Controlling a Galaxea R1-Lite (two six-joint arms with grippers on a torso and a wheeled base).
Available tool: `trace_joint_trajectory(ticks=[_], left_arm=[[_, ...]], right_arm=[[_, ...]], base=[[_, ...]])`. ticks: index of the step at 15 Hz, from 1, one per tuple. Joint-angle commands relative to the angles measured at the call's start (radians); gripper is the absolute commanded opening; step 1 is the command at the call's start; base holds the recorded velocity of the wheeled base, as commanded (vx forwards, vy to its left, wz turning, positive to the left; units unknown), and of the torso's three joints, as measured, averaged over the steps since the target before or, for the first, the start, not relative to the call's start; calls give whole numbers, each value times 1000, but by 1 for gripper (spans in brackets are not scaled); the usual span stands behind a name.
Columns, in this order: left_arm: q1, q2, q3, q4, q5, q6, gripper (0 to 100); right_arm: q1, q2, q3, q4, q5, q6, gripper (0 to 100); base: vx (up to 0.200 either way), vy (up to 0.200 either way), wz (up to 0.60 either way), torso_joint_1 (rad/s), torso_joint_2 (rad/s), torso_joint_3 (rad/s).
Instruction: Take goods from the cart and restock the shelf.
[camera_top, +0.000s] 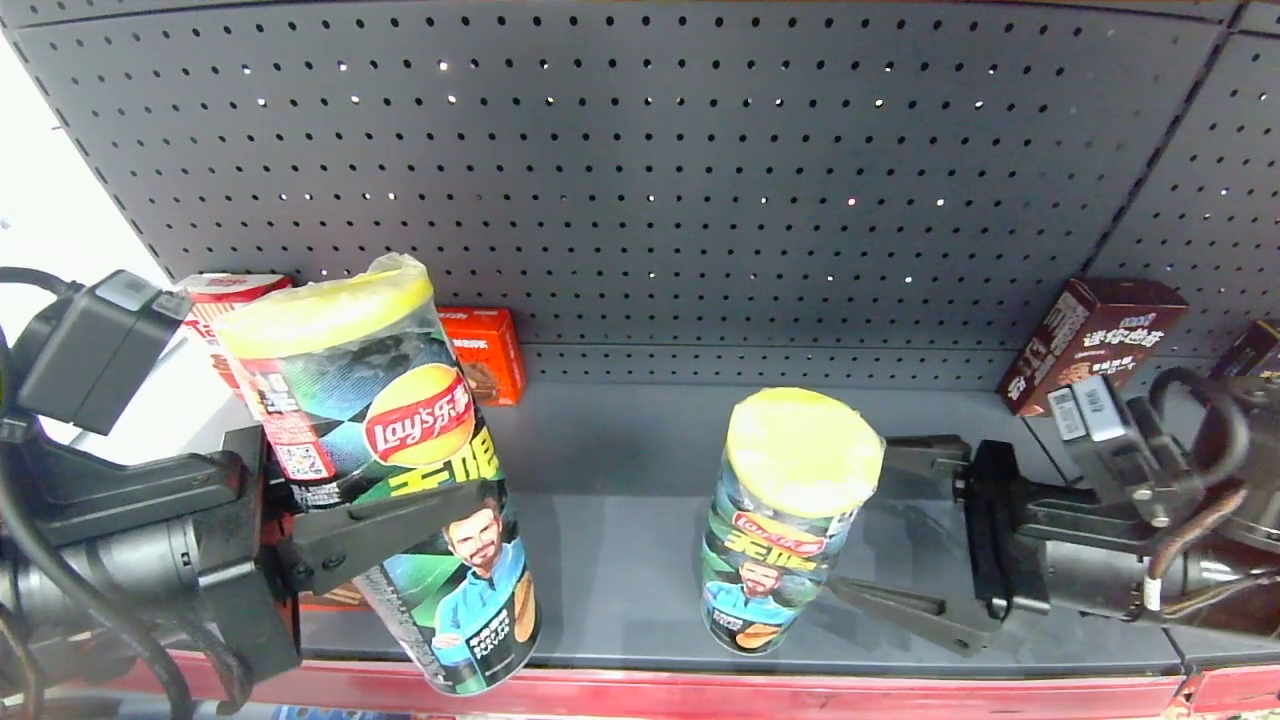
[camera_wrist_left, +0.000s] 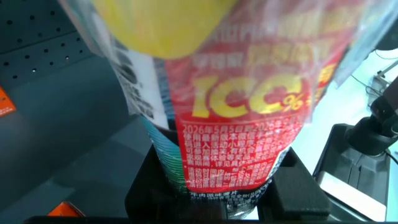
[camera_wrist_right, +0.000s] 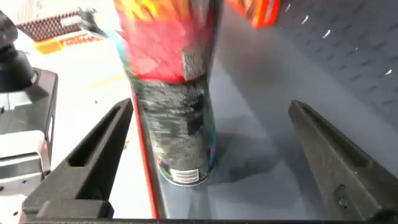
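At the shelf (camera_top: 620, 500), two chip cans (camera_top: 790, 520) (camera_top: 390, 400); left claw (camera_top: 430, 520) grips one.

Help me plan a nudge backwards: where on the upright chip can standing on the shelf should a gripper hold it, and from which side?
Probably mid-body, below the yellow lid, coming level from the robot's right, where the open right gripper sits. The standing can is upright and round, so fingers meet opposite walls.

We make out a red logo over yellow characters on two cans: the tilted can (camera_top: 400, 480) at eight o'clock and the upright can (camera_top: 780, 520) at five. White characters mark the brown box (camera_top: 1095, 340) at two.
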Motion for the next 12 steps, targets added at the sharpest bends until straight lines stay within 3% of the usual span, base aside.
trace_joint_trajectory(ticks=[1,3,7,12], left_arm=[[0,-3,0,0,1,0,0],[0,-3,2,0,-1,0,0],[-2,-29,0,2,1,0,0],[-14,-30,-14,0,-1,1,0]], right_arm=[[-52,-196,40,54,-1,1,100],[-75,-259,39,103,-2,2,100],[-159,-640,49,348,-126,51,100],[-243,-1101,100,787,-280,151,100]], base=[[0,0,0,0,0,0],[0,0,0,0,0,0],[0,0,0,0,0,0],[0,0,0,0,0,0]])
